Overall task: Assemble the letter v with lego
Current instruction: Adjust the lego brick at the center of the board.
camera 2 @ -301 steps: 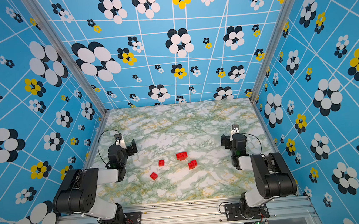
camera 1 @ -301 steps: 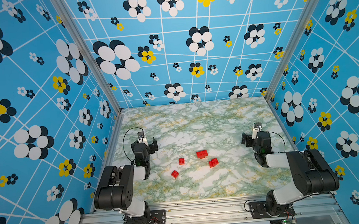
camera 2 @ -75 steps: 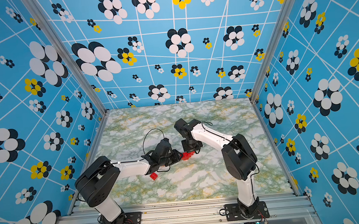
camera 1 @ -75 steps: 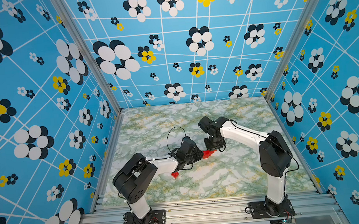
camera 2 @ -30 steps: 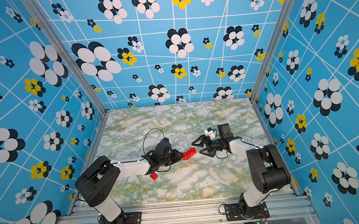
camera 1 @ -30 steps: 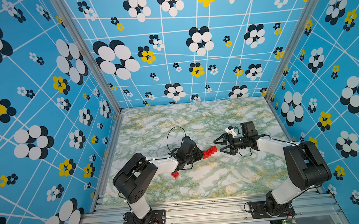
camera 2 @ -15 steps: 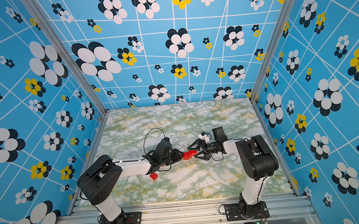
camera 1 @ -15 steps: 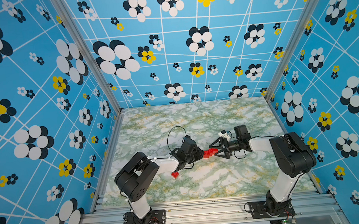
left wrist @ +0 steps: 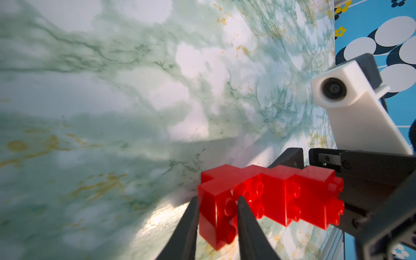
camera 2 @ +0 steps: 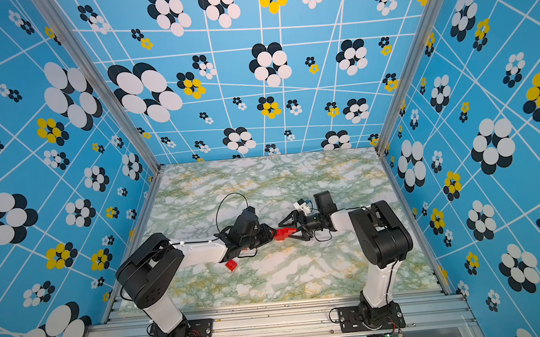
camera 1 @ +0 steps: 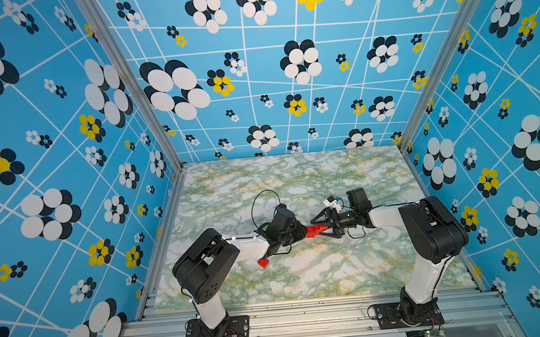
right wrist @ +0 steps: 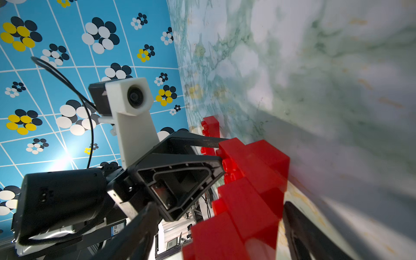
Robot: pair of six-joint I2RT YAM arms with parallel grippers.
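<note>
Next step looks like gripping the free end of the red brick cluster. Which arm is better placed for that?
Right. The right gripper has its jaws open on either side of the free end of the lego cluster, while the left gripper is shut on the other end and is busy holding it.

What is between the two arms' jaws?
A red lego cluster. Both top views show it; the left jaws pinch one end.

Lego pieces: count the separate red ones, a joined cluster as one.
3. A stepped lego cluster in the left claw, reaching into the open right claw; two single bricks on the table by the left arm, one mostly hidden under it. Arms may hide more.
</note>
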